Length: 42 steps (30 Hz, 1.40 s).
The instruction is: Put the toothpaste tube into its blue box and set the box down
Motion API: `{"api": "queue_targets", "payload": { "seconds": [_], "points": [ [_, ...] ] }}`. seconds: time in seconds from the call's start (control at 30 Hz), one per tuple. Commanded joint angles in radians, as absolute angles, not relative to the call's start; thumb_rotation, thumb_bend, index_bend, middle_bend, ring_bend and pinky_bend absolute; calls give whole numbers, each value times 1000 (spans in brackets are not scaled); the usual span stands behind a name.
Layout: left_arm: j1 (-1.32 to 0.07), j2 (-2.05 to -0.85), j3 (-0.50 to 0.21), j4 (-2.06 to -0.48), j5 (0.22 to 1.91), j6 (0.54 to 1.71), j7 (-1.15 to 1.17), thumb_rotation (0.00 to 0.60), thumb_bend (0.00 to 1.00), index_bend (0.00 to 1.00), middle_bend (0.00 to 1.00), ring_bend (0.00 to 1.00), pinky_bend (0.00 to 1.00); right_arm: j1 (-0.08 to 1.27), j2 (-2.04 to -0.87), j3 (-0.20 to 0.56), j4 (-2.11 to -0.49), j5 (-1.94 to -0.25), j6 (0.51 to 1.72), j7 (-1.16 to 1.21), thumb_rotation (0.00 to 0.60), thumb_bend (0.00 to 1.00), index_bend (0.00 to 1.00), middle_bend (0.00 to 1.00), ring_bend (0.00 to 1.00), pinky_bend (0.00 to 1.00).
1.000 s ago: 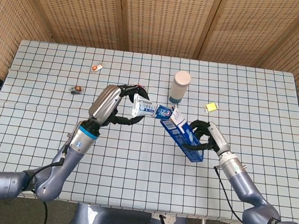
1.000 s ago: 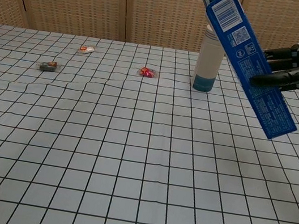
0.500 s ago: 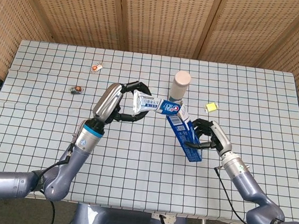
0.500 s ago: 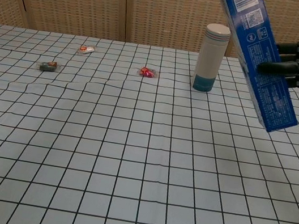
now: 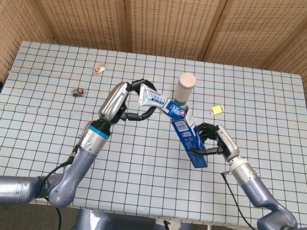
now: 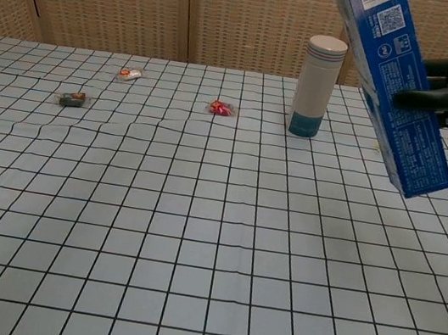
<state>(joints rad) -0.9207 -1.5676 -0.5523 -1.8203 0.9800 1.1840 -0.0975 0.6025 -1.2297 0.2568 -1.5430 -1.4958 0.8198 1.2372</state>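
- The left hand (image 5: 128, 100) pinches the tail end of the toothpaste tube (image 5: 160, 103), holding it above the checked table (image 5: 137, 163) with its cap end aimed down and to the right.
- That cap end sits at the open top of the blue box (image 5: 190, 143), which the right hand (image 5: 215, 144) clasps around its lower half, fingers (image 6: 442, 97) wrapped across one face.
- The box is held clear of the cloth, tilted with its mouth leaning toward the tube; how far the tube has entered is hard to judge.
- To finish the insertion cleanly, tube and box likely need to share one line, with the flap kept aside and the push made gently along the box.
- Just behind stands a white bottle (image 5: 185, 88), close enough to be knocked.
- Small wrapped sweets (image 6: 222, 109), one of them yellow, lie well apart.
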Motion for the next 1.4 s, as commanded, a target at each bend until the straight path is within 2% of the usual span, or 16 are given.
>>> {"api": "queue_targets", "payload": {
  "seconds": [0.03,0.6,0.83,0.9,1.0,1.07,1.17,1.27,1.4],
  "points": [
    [-928,-1564,-567,-1833,940,1168,-85,600,607,879,551,540,505,607,-1228,248,-1540,-1501,830,1246,600,235,772,595,656,671],
    [-1032,-1538,-615,-1814,828,1102,42,600,594,845,525,531,470,631,-1224,198,-1533,-1515,871,1296,600,235,772,595,657,671],
    [-1078,-1522,-608,-1809,754,1074,114,600,577,789,466,479,406,637,-1216,184,-1541,-1522,886,1316,600,235,772,595,657,671],
    [-1089,-1519,-602,-1804,744,1061,123,600,569,755,409,427,357,640,-1213,179,-1544,-1524,889,1321,600,235,772,595,657,671],
    [-1098,-1507,-594,-1807,735,1034,127,600,515,653,277,301,256,641,-1209,174,-1543,-1525,897,1327,600,235,772,595,657,671],
    [-1102,-1496,-587,-1811,733,1017,124,600,443,510,169,156,136,643,-1207,171,-1543,-1524,900,1330,600,234,772,595,656,671],
    [-1099,-1485,-577,-1817,742,1003,110,600,364,318,51,19,23,643,-1205,166,-1542,-1522,905,1338,600,233,771,594,657,671],
    [-1087,-1477,-561,-1823,763,1017,104,600,290,223,0,0,0,643,-1203,161,-1538,-1519,911,1346,600,233,771,594,657,671],
    [-1061,-1453,-546,-1843,789,1023,80,600,243,167,0,0,0,644,-1201,156,-1536,-1521,919,1359,600,233,771,594,657,671]
  ]
}}
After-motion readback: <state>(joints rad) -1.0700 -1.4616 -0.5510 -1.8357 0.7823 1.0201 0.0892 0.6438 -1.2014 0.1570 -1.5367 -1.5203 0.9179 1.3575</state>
